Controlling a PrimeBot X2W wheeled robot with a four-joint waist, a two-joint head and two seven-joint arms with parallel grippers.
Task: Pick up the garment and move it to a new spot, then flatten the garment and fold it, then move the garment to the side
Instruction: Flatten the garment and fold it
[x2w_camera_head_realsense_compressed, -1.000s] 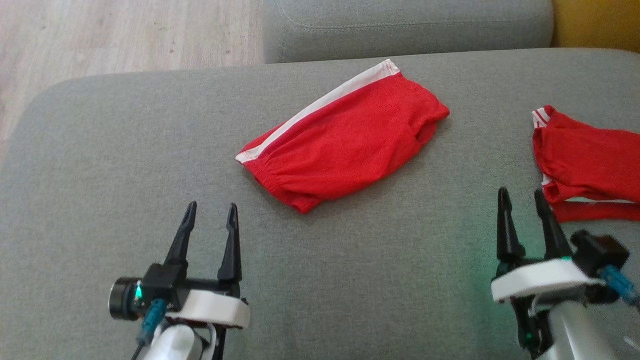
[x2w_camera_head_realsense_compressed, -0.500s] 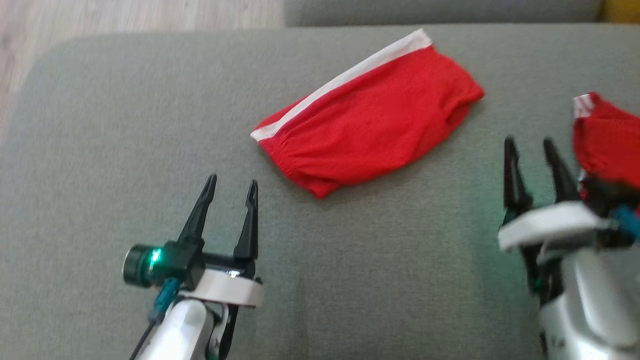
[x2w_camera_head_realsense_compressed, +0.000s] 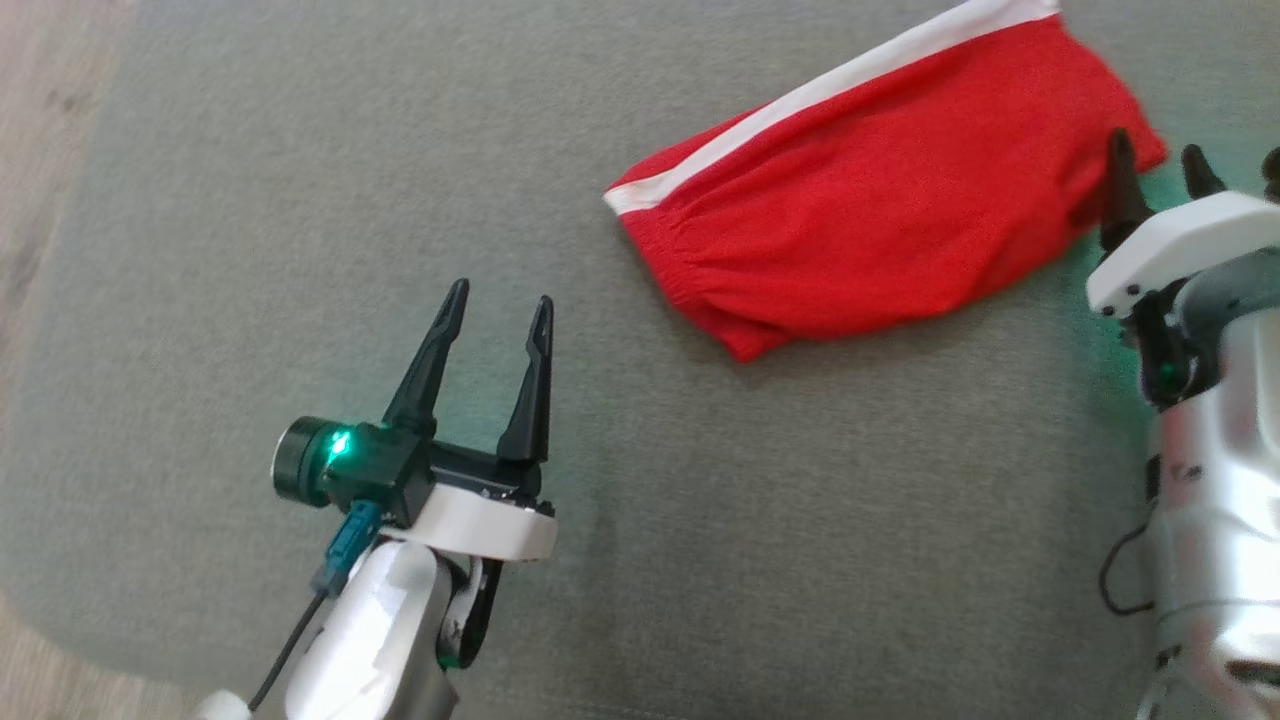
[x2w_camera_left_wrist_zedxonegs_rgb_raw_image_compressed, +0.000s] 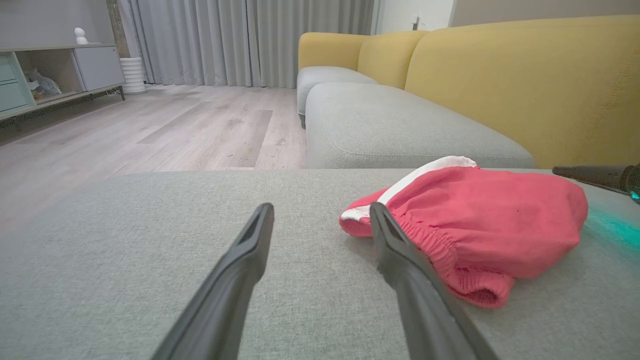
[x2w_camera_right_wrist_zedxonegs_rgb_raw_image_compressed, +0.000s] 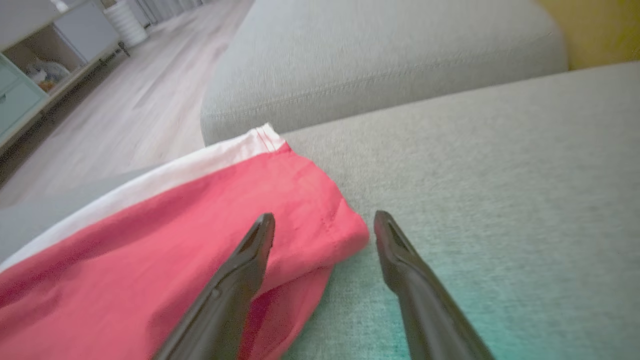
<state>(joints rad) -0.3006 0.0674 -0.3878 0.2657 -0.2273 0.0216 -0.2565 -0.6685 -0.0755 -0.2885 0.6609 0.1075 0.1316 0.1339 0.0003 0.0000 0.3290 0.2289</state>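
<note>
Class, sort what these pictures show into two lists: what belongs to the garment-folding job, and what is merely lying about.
Job: red garment; left gripper, open; right gripper, open.
Lying about: yellow sofa back; cabinet; white pot; curtains.

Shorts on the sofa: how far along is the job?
Done: nothing visible; the shorts lie loosely doubled on the cushion. In hand: right tool, open, sits at their right end; left tool, open, stops short of them. Left: lifting, moving, flattening, folding, setting aside.
</note>
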